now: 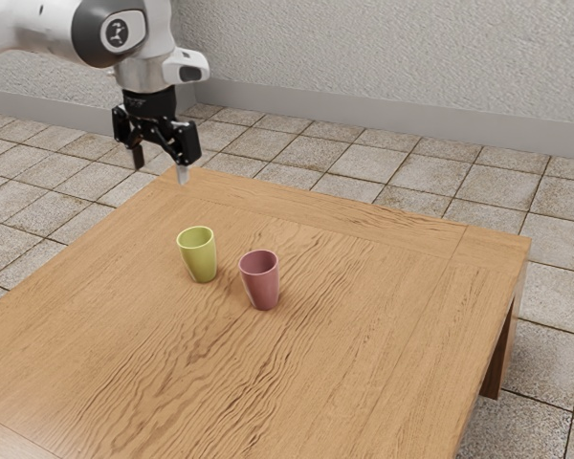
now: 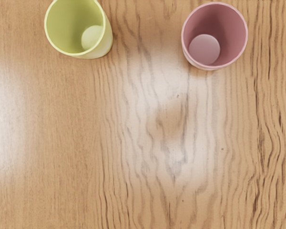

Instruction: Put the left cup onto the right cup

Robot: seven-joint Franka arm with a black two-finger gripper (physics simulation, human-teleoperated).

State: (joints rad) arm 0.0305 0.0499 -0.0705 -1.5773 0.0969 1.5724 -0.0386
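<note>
The yellow-green cup (image 1: 197, 253) is a flat lime shade all over, with no print on it. The pink cup (image 1: 259, 279), at four o'clock from it, is a dusty rose and just as plain. Looking down into them, each has a paler disc for its inner floor. The table (image 1: 364, 363) is honey-brown wood with darker wavy grain running through it, and a milky white sheen lies on it in patches. The gripper (image 1: 160, 170) is black with a pale grey tip, under a white arm (image 1: 38, 24) with a dark grey joint cap. The floor (image 1: 383, 163) is mottled grey-beige tile with darker seams, the wall (image 1: 411, 48) a speckled light grey
</note>
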